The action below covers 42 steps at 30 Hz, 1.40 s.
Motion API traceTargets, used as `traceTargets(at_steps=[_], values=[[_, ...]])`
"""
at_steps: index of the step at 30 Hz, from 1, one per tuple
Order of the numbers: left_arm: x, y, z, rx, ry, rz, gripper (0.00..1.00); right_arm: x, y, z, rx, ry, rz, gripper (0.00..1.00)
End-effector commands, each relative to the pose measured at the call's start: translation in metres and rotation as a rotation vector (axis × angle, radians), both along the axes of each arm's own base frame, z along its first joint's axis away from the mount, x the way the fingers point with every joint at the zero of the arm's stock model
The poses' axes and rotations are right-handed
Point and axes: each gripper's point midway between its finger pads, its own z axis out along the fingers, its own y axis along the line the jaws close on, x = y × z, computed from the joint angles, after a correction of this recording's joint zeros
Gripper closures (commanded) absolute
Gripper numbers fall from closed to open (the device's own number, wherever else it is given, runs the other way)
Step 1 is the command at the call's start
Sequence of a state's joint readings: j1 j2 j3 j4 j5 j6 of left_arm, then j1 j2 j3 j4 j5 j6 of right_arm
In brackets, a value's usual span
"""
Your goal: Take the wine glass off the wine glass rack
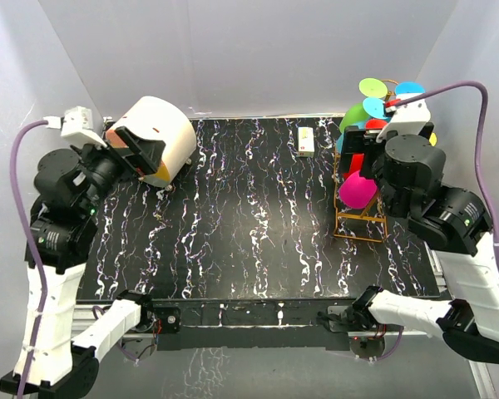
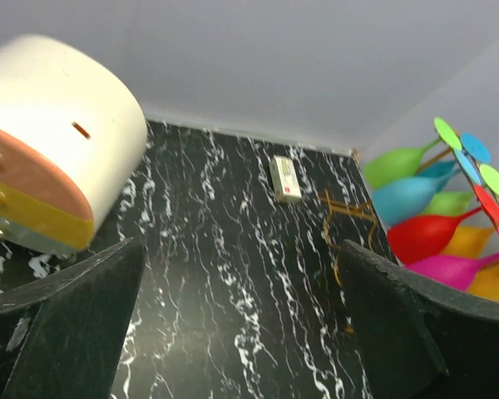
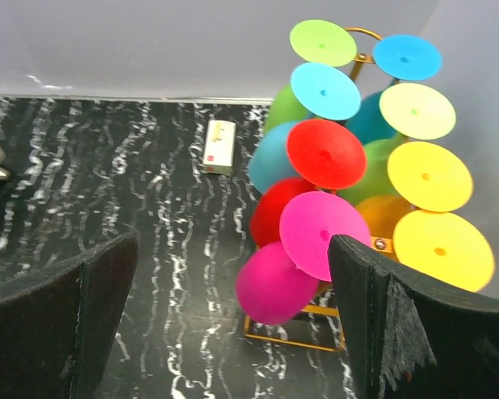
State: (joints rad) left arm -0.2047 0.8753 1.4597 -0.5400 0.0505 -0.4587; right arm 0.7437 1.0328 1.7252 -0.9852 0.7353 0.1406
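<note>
Magenta plastic wine glass (image 3: 270, 283) hangs on the thin orange-gold wire rack (image 3: 283, 339); left gripper (image 2: 243, 249) and right gripper (image 3: 233, 249) gape wide, holding nothing.

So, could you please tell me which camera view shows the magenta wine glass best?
The right wrist view: the magenta wine glass shows its bowl and round foot close up. The top external view shows mostly its bowl from above; the left wrist view shows it side-on, small, near the right edge.
</note>
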Motion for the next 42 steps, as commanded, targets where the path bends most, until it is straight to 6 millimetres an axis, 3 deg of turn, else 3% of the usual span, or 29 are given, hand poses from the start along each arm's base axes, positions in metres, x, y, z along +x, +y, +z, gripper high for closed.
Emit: traceTargets(at_steps=[1, 4, 8, 15, 19, 30, 42], values=[[0.006, -0.025, -0.028, -0.050, 0.110, -0.122, 0.01, 0.002, -0.025, -0.001, -0.120, 0.020, -0.125, 0.03], [0.010, -0.035, -0.039, -0.068, 0.150, -0.174, 0.01, 0.007, -0.032, -0.009, -0.204, 0.042, -0.180, 0.06], [0.012, -0.043, -0.050, -0.077, 0.185, -0.217, 0.01, 0.014, -0.035, -0.021, -0.343, 0.076, -0.196, 0.21], [0.013, -0.043, -0.065, -0.059, 0.216, -0.219, 0.01, 0.022, -0.038, -0.041, -0.637, 0.138, -0.256, 0.36], [0.015, -0.042, -0.069, -0.049, 0.225, -0.216, 0.01, 0.022, -0.042, -0.051, -0.768, 0.164, -0.313, 0.38], [0.017, -0.044, -0.076, -0.047, 0.240, -0.225, 0.01, 0.022, -0.041, -0.061, -0.809, 0.183, -0.308, 0.55], [0.018, -0.044, -0.076, -0.044, 0.247, -0.223, 0.01, 0.026, -0.038, -0.069, -0.813, 0.184, -0.312, 0.58]])
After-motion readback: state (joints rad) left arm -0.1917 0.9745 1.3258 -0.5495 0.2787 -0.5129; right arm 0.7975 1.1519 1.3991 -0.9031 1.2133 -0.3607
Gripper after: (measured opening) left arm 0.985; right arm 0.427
